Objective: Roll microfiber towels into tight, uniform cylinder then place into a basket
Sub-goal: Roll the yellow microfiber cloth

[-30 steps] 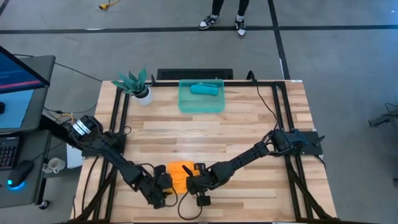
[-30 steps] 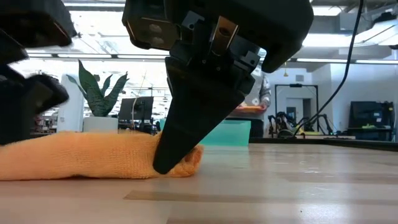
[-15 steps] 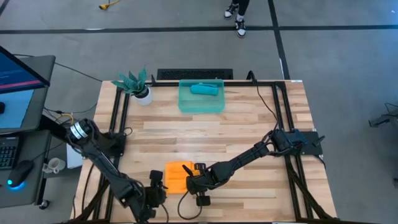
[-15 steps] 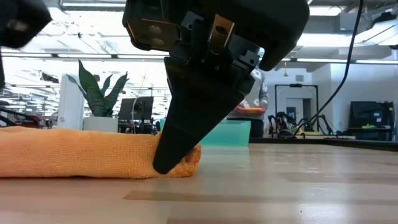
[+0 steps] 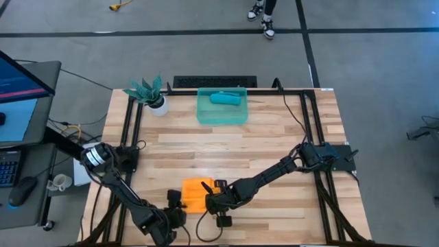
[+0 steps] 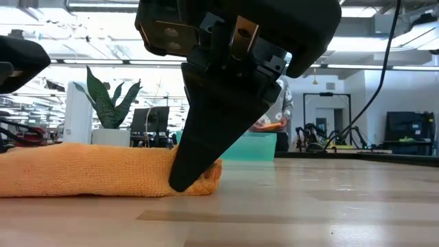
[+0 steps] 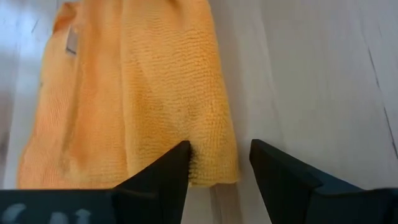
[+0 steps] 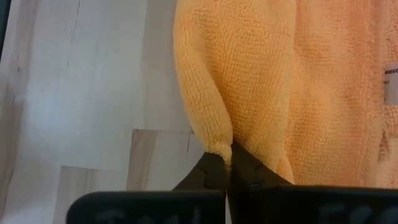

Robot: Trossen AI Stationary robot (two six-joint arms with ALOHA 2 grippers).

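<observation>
Lying on wood table (image 5: 274, 137), orange towel (image 5: 195, 193) (folded)

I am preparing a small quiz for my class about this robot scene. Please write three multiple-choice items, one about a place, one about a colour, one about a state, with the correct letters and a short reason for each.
1. Where is the teal towel?
A. inside the basket
B. beside the plant
C. under the left gripper

2. What colour is the towel at the near edge of the table?
A. white
B. orange
C. green

3. How is the right gripper now?
A. wide open above the towel
B. shut on the orange towel's edge
C. holding the basket

Answers:
1 A, the high view shows it lying in the basket.
2 B, every view shows it bright orange.
3 B, the right wrist view shows its fingers pinched together on the fold.
</observation>
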